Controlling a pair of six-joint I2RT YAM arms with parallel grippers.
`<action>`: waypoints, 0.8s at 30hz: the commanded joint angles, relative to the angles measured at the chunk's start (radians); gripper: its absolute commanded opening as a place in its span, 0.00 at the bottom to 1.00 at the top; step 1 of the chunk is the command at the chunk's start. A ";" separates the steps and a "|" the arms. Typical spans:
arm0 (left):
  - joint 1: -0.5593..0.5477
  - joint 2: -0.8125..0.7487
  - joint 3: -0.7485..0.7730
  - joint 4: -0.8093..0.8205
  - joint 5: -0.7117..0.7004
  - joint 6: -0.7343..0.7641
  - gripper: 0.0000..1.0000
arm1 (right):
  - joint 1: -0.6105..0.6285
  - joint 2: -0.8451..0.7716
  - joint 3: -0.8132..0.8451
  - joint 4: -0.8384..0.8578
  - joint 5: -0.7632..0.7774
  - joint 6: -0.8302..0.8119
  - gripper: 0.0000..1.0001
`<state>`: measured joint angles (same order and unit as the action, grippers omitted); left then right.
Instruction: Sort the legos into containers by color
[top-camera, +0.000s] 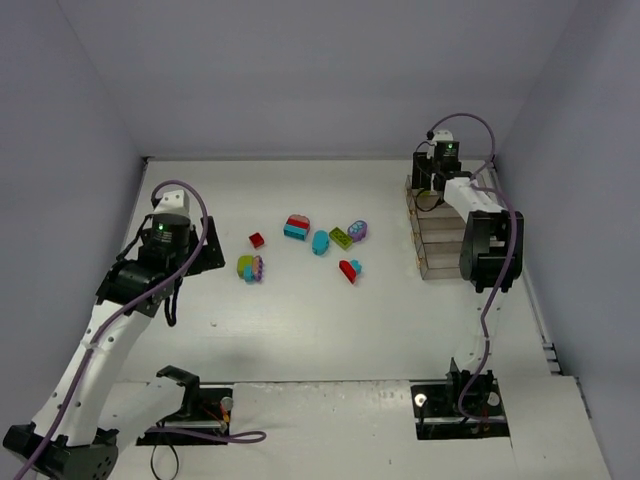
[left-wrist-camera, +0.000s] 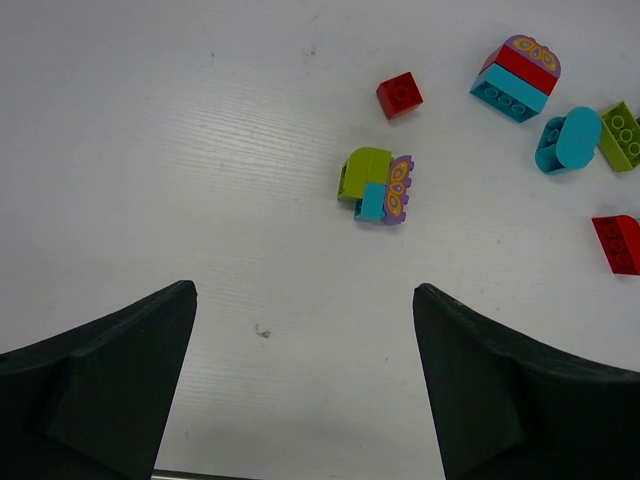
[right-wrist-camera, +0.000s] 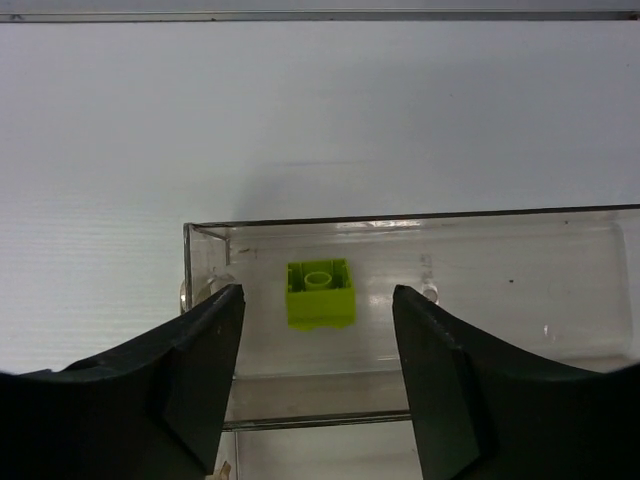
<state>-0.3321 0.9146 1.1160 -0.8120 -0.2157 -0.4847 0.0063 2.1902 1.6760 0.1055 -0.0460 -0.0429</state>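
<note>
Left gripper (left-wrist-camera: 304, 290): released. On my left wrist feed the two dark fingers stand wide apart with only bare table between them.
Left arm position: I see it hovering over the left part of the table (top-camera: 300, 330), pointed at the loose bricks.
Nearest clump (left-wrist-camera: 376, 186): a lime green brick, a small teal one and a purple piece with an orange pattern, joined together. It lies just ahead of the left fingers and touches neither.
Small red brick (left-wrist-camera: 399, 95): alone, a little beyond the clump.
Stacked piece (left-wrist-camera: 515, 78): teal at the bottom, red in the middle, purple on top. It lies on its side, further right.
Teal rounded brick (left-wrist-camera: 568, 140): just beside a lime green brick (left-wrist-camera: 622, 135) at the right edge of my feed.
Red brick (left-wrist-camera: 618, 243): partly cut off at the right edge.
Right gripper (right-wrist-camera: 318, 295): released. The fingers are spread and I see nothing pinched between them.
Bins (top-camera: 440, 250): a clear row along the right side of the table. From the top camera the right gripper hangs over its far end.
Green brick in bin (right-wrist-camera: 320, 300): one lime green brick, hollow side up, on the floor of the clear compartment under the right fingers, towards the left end of that compartment on the wrist feed.
Other compartments: I cannot tell their contents from the top camera.
</note>
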 joint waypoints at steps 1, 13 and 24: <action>-0.004 0.017 0.011 0.063 -0.014 -0.012 0.83 | -0.002 -0.038 0.053 0.019 -0.008 -0.017 0.59; -0.002 0.036 0.015 0.080 0.004 0.021 0.83 | 0.119 -0.366 -0.145 -0.003 -0.153 -0.025 0.56; -0.004 0.041 0.025 0.073 0.036 0.047 0.83 | 0.412 -0.403 -0.374 0.002 -0.124 -0.008 0.54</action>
<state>-0.3321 0.9668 1.1160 -0.7734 -0.1852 -0.4561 0.4099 1.7802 1.3312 0.0898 -0.1810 -0.0540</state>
